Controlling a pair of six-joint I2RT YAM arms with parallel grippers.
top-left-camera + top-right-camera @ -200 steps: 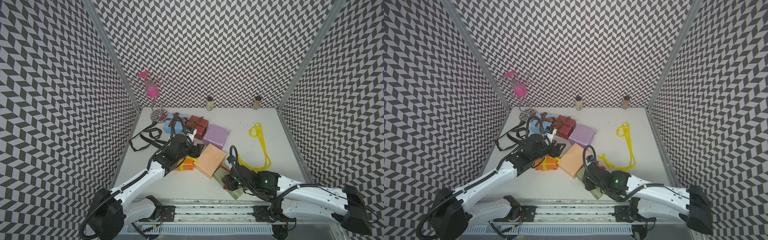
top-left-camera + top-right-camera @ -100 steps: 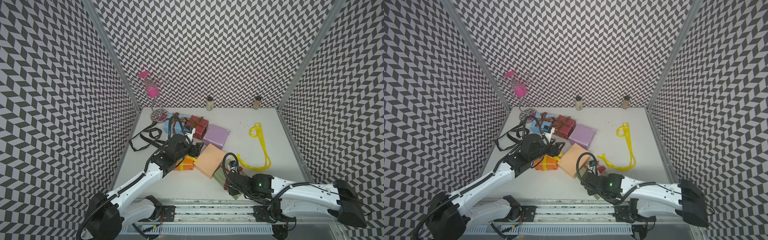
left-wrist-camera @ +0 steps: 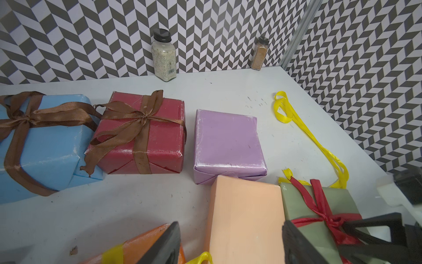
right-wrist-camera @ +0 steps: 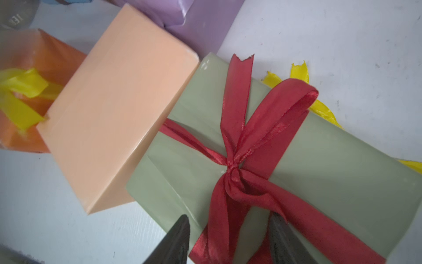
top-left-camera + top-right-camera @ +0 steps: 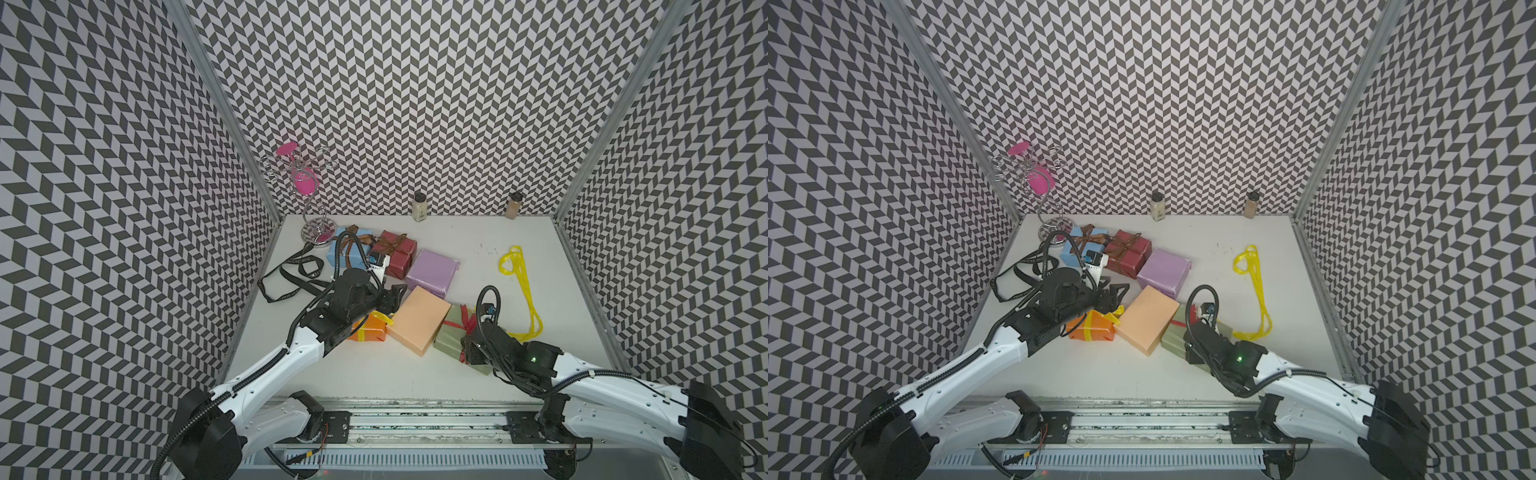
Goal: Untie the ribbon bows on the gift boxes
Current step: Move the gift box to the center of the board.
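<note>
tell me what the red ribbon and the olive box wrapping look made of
Red ribbon: likely satin-type woven fabric, glossy; it shows sheen and a frayed cut end. Olive green box: wrapped in smooth, slightly glossy paper, judging by folded seams and soft highlights.

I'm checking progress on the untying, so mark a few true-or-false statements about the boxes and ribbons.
1. The lilac paper-wrapped box carries a ribbon. False: it is bare.
2. The brown ribbon bow on the dark red paper-wrapped box is tied. True.
3. The olive green paper-wrapped box wears a yellow bow. False: its bow is a red ribbon.
4. A loose yellow ribbon lies on the white table. True.
</note>
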